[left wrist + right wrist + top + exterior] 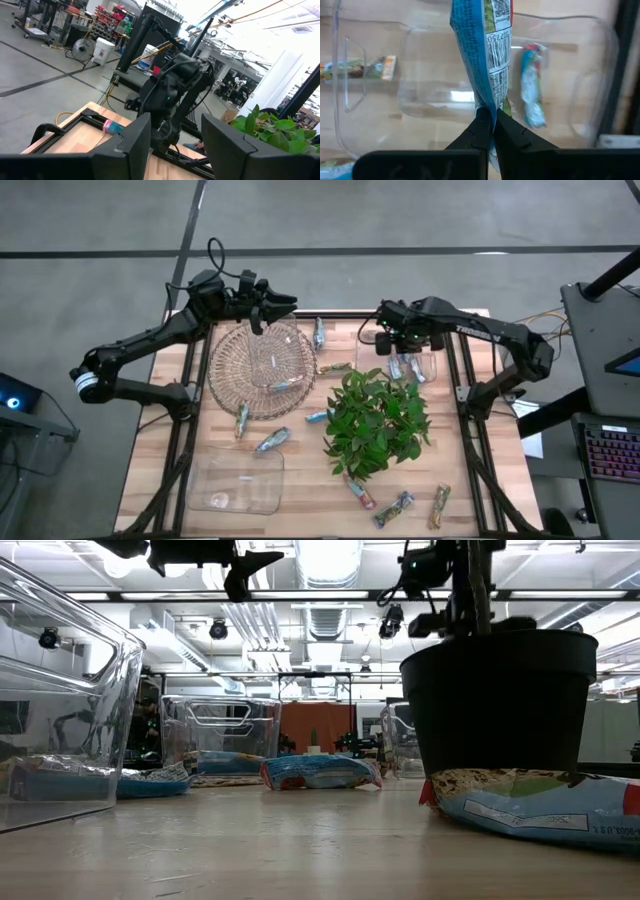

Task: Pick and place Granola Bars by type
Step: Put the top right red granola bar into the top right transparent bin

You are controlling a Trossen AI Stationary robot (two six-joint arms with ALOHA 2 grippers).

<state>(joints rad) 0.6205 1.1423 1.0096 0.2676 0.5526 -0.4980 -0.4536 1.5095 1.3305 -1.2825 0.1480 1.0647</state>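
My right gripper [490, 131] has its jaws pinched tight on a blue bar [484, 55], hanging over the clear bin [420, 75] at the bench's far right, one bar [532, 85] already inside. Next, I judge: open and drop. Left gripper [262, 313] hovers over the wire basket [235, 365], jaws half open, empty.

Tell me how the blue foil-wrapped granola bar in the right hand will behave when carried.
The blue foil-wrapped granola bar, pinched at one end by the right hand, hangs straight, so probably stiffish and light. Its glossy wrapper may slip.
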